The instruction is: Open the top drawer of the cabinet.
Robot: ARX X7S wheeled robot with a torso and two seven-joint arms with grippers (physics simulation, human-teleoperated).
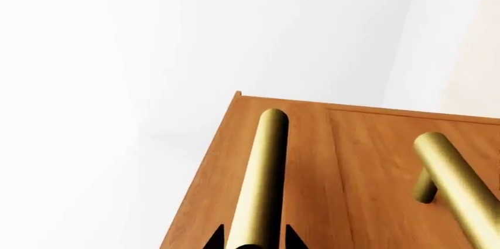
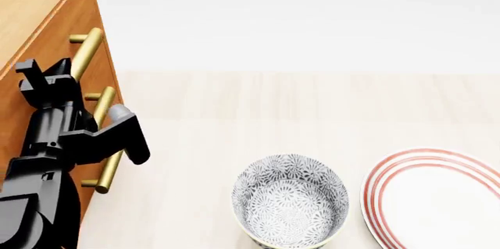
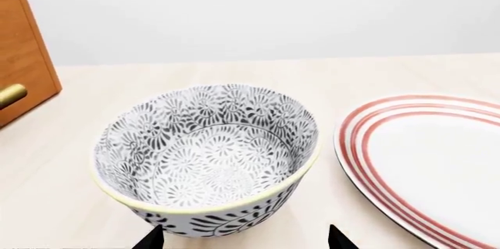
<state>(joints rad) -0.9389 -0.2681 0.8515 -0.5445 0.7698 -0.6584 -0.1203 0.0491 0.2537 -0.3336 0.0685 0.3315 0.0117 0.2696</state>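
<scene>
The cabinet (image 2: 35, 3) stands at the left of the head view, orange-brown with a lighter top. The top drawer (image 1: 308, 155) has a brass bar handle (image 1: 266, 167), also seen in the head view (image 2: 86, 50). Its front looks flush with the drawers below it. My left gripper (image 1: 254, 240) has one fingertip on each side of that handle, close against it; in the head view the left gripper (image 2: 47, 76) is at the handle's near end. My right gripper (image 3: 243, 240) is open and empty, just short of a patterned bowl (image 3: 207, 155).
The middle drawer's handle (image 2: 104, 105) and the bottom one (image 2: 109, 173) sit below the left arm. The bowl (image 2: 291, 199) and a red-rimmed white plate (image 2: 437, 196) rest on the pale wood surface to the right of the cabinet. A white wall is behind.
</scene>
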